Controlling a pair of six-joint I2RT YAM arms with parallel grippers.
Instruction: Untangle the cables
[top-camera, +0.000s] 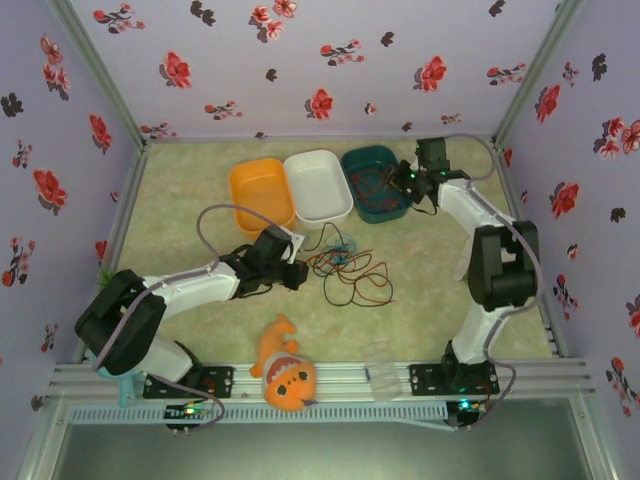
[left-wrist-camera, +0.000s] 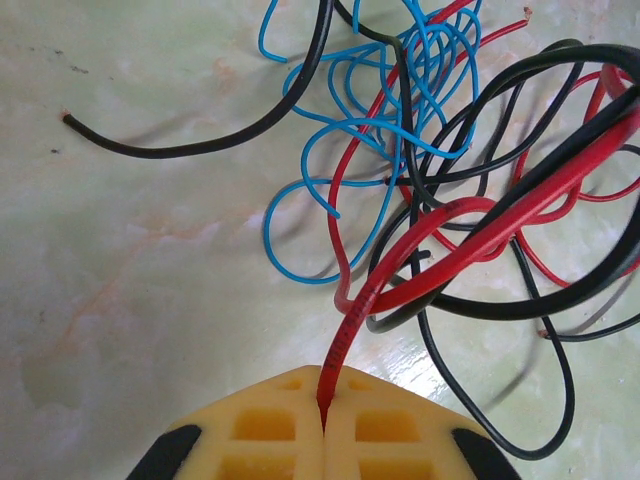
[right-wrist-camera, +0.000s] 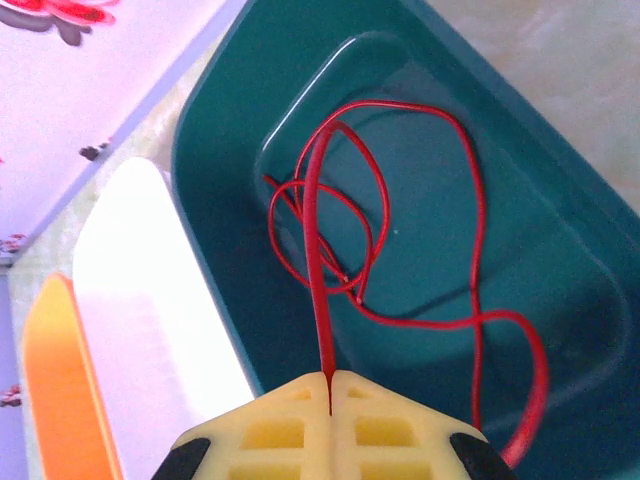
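A tangle of red, black and light blue cables (top-camera: 345, 265) lies on the table in front of the bins. In the left wrist view, the red cable (left-wrist-camera: 470, 250) winds through loops of the black cable (left-wrist-camera: 200, 140) and the light blue cable (left-wrist-camera: 300, 200). My left gripper (left-wrist-camera: 323, 385) (top-camera: 296, 275) is shut on a strand of that red cable at the tangle's left edge. Over the teal bin (right-wrist-camera: 560, 250), my right gripper (right-wrist-camera: 331, 378) (top-camera: 408, 180) is shut on another thin red cable (right-wrist-camera: 470, 200), whose loops lie inside the bin.
A white bin (top-camera: 318, 185) and an orange bin (top-camera: 262, 195) stand left of the teal bin (top-camera: 352, 160) at the back. An orange plush fish (top-camera: 285, 370) lies at the near edge between the arm bases. Flowered walls close off three sides.
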